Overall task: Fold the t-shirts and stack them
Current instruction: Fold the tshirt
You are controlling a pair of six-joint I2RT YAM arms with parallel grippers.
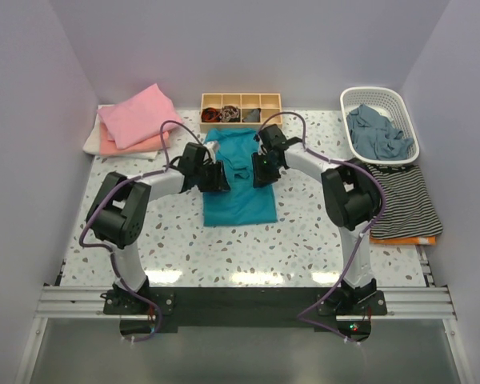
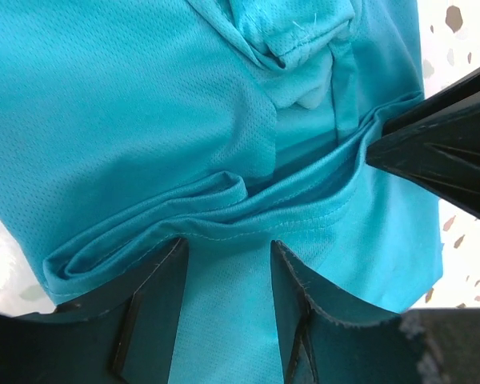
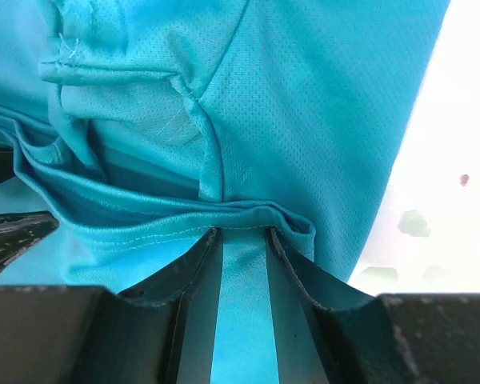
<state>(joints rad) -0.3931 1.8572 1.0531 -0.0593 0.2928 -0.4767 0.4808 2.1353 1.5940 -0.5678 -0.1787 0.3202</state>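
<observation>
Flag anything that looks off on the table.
The teal t-shirt is bunched and rumpled at its far end, not flat. The pink t-shirt sits skewed on the folded stack at far left. A striped garment lies folded at far right, over something orange.

Table [image 1: 304, 248]: white top with dark speckles, walled on three sides.

- Centre: I see a teal t-shirt [image 1: 240, 204] lying flat, roughly rectangular, bunched along its far half.
- Far left corner: stack of folded shirts [image 1: 128, 128]. White at the bottom on the table, peach above it, pink on top and skewed.
- Far edge, middle: wooden compartment tray [image 1: 240, 95], just beyond the teal shirt. I can't make out the small items in it.
- Far right corner: white plastic basket [image 1: 376, 90].
- Right edge, near side of the basket: striped cloth [image 1: 404, 200], an orange edge [image 1: 404, 239] showing beneath it.
</observation>
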